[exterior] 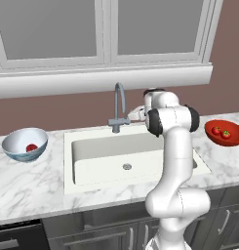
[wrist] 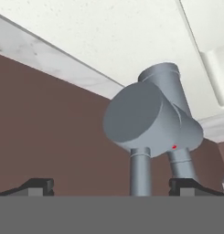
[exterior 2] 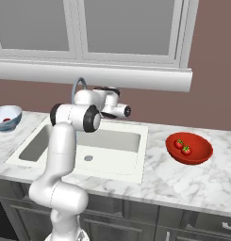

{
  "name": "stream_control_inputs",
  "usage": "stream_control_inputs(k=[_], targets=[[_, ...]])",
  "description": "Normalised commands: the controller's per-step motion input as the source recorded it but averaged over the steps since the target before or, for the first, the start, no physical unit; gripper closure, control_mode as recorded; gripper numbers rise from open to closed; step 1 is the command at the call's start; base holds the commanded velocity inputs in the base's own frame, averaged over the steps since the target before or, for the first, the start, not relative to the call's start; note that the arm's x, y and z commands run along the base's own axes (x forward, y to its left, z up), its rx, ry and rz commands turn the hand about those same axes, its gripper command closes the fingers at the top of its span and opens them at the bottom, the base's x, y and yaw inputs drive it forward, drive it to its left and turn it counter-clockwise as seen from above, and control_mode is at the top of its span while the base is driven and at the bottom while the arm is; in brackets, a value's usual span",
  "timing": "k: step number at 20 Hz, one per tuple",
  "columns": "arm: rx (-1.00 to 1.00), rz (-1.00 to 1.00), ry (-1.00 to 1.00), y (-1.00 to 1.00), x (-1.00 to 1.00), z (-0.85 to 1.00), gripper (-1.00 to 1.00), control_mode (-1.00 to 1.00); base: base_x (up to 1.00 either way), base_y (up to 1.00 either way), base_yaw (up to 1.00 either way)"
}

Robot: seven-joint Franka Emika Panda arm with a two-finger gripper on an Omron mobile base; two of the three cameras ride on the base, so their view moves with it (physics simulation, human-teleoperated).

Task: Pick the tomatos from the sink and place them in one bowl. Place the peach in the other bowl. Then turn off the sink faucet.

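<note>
Hand view: the faucet (wrist: 152, 123) base fills the space just ahead of the gripper (wrist: 112, 186) — jaws released wide, holding nothing — its lever running down between the fingertips, behind the sink (exterior: 91, 171).

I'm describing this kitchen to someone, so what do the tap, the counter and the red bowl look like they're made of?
The faucet looks like brushed grey metal: even, dull sheen. The counter looks like polished white marble, going by its grey veins. The red bowl is glossy, perhaps glazed ceramic or plastic; the look leaves that open.
</note>
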Motion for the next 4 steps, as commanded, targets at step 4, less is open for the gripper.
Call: stream_control_inputs(k=[4], targets=[[0.04,0.16,0.05,0.71,0.24,-0.03,-1.00,-1.00,0.00,0.00,0.00]])
